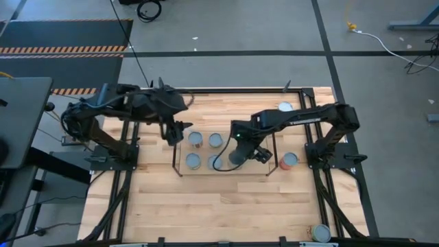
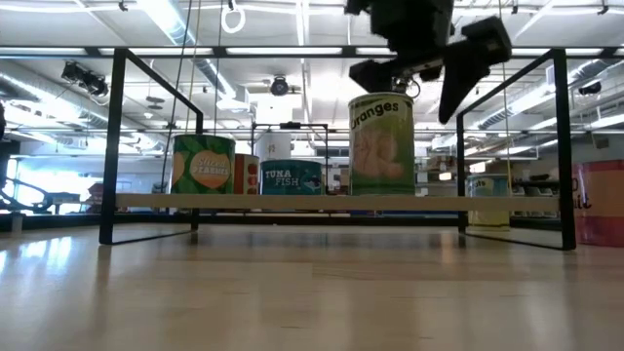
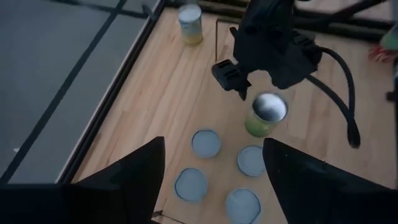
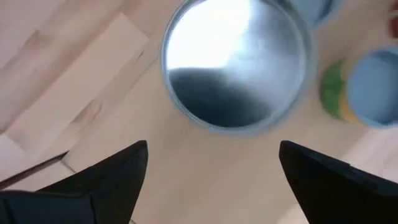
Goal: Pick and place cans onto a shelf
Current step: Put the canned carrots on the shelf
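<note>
The right gripper (image 1: 236, 159) hangs over the shelf (image 1: 177, 155), right above a green oranges can (image 2: 381, 144); its fingers (image 4: 99, 186) stand wide apart and hold nothing, the can's silvery top (image 4: 236, 68) lying between and beyond them, clear of both; in the low view the gripper (image 2: 429, 68) sits just above the can, which stands upright on the shelf board (image 2: 292, 202). The left wrist view shows the same can (image 3: 266, 114) beside the right arm's dark wrist (image 3: 267, 43), with four blue-grey can tops (image 3: 206, 142) close by in two rows; from above those four (image 1: 195, 140) fill the shelf's left half, touching nothing but the board. In the low view a peaches can (image 2: 203, 164) and a tuna can (image 2: 292, 176) stand left of the oranges can, a white-topped one (image 2: 273, 146) behind them; the shelf's black end frames (image 2: 115, 146) rise on each side.

The left gripper (image 1: 175, 130) hovers at the shelf's left end, near the far-left can; its fingers (image 3: 134, 177) are spread, empty.

Off the shelf, a red-sided can (image 1: 289, 160) stands just right of it near the right arm's base (image 1: 329, 154); a white-topped can (image 1: 285, 107) sits at the table's far edge; another can (image 1: 320, 233) rests at the near right corner by the table frame (image 1: 343, 226).
</note>
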`<state>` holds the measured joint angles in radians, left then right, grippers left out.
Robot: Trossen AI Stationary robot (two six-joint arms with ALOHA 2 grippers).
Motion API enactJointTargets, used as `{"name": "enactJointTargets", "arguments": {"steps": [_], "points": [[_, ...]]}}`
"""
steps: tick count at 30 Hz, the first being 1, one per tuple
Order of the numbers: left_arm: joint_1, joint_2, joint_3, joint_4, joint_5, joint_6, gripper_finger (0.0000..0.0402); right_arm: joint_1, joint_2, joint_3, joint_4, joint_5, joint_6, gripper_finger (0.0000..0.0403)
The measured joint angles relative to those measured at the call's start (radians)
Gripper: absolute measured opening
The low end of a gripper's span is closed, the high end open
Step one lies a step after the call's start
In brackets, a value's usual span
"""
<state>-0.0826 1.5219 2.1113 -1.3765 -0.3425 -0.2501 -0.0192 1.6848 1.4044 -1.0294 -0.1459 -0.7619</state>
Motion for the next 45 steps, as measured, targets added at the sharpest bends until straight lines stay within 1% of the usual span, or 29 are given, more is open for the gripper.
{"name": "enactJointTargets", "arguments": {"steps": [4, 9, 12, 15, 19, 22, 26, 28, 32, 33, 35, 37, 40, 42, 45], "points": [[0.005, -0.036, 0.000, 0.091, 0.030, 0.020, 0.0265, -0.037, -0.078, 0.000, -0.001, 0.035, 0.047, 0.0371], [0.035, -0.051, 0.000, 0.281, 0.058, 0.104, 0.0255, -0.142, -0.202, 0.000, -0.002, 0.048, 0.163, 0.0371], [0.066, -0.050, 0.000, 0.409, 0.073, 0.162, 0.0251, -0.231, -0.275, 0.002, 0.004, 0.073, 0.270, 0.0370], [0.107, -0.037, 0.002, 0.548, 0.078, 0.211, 0.0250, -0.334, -0.328, 0.002, 0.004, 0.139, 0.367, 0.0370], [0.162, -0.022, 0.000, 0.679, 0.077, 0.209, 0.0250, -0.483, -0.370, 0.002, 0.005, 0.208, 0.463, 0.0370], [0.202, -0.023, 0.000, 0.732, 0.077, 0.198, 0.0249, -0.593, -0.384, 0.002, 0.010, 0.201, 0.517, 0.0370], [0.271, -0.024, 0.000, 0.721, 0.083, 0.080, 0.0248, -0.702, -0.422, 0.001, 0.012, 0.175, 0.540, 0.0363], [0.311, -0.034, 0.000, 0.684, 0.116, 0.040, 0.0247, -0.739, -0.446, -0.011, 0.038, 0.171, 0.562, 0.0358], [0.385, -0.048, 0.002, 0.672, 0.143, -0.019, 0.0247, -0.789, -0.491, -0.077, 0.085, 0.170, 0.665, 0.0351], [0.404, -0.048, 0.002, 0.667, 0.172, -0.027, 0.0247, -0.796, -0.496, -0.096, 0.082, 0.170, 0.686, 0.0350], [0.444, -0.043, 0.002, 0.649, 0.266, -0.046, 0.0246, -0.813, -0.503, -0.133, 0.069, 0.184, 0.708, 0.0350], [0.473, -0.032, 0.001, 0.640, 0.301, -0.074, 0.0242, -0.824, -0.511, -0.160, 0.070, 0.236, 0.716, 0.0350], [0.513, -0.023, 0.000, 0.614, 0.297, -0.058, 0.0231, -0.830, -0.540, -0.192, 0.112, 0.367, 0.760, 0.0350], [0.527, -0.017, 0.001, 0.607, 0.291, -0.053, 0.0223, -0.830, -0.571, -0.211, 0.145, 0.439, 0.818, 0.0350], [0.542, -0.012, 0.000, 0.593, 0.294, -0.046, 0.0211, -0.832, -0.609, -0.242, 0.166, 0.510, 0.896, 0.0350]]}}
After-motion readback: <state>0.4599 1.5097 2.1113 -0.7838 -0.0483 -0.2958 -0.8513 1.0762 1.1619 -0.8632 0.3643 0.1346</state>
